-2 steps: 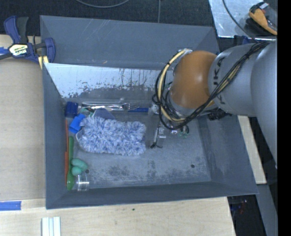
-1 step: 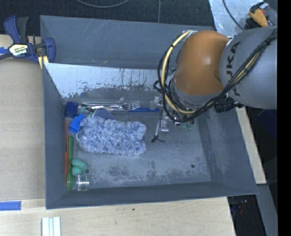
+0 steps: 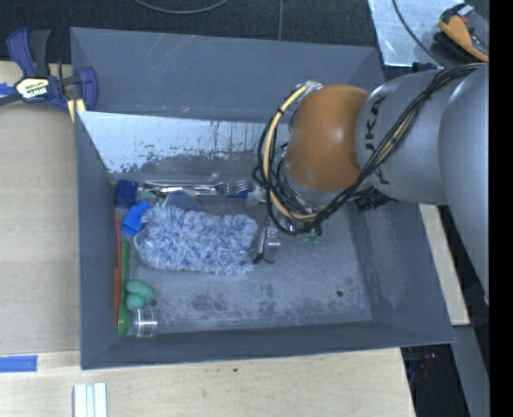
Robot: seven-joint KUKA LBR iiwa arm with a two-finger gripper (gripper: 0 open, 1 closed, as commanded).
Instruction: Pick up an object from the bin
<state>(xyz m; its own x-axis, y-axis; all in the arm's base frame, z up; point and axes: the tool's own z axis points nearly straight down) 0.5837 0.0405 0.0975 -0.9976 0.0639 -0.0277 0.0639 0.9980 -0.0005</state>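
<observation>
My gripper is low in the grey metal bin, at the right end of the shaggy blue-and-white chenille pad. It's touching the pad's edge or just beside it, can't tell which. Jaw state: can't tell, my wrist and cable loom block the view. Nothing visible between the jaws, so I'm not claiming a hold.

Just behind the pad, along the back wall, a shiny metal fork lies flat. Further left, at the pad's far end, are two small blue plastic blocks. Against the left wall beyond them:
- a thin orange-and-green stick
- a green rounded rubbery lump
- a small clear plastic piece in the front-left corner

Step, my read: approach on the pad's right end, grasp not yet made. The pad is the likely target, being nearest and soft enough to pinch.

Next move calls for straddling a fold of the pile, pressing in slightly, closing, then lifting straight up.

Risk: I catch only loose tufts and the pad slips out, or it drags the blocks along with it.
</observation>
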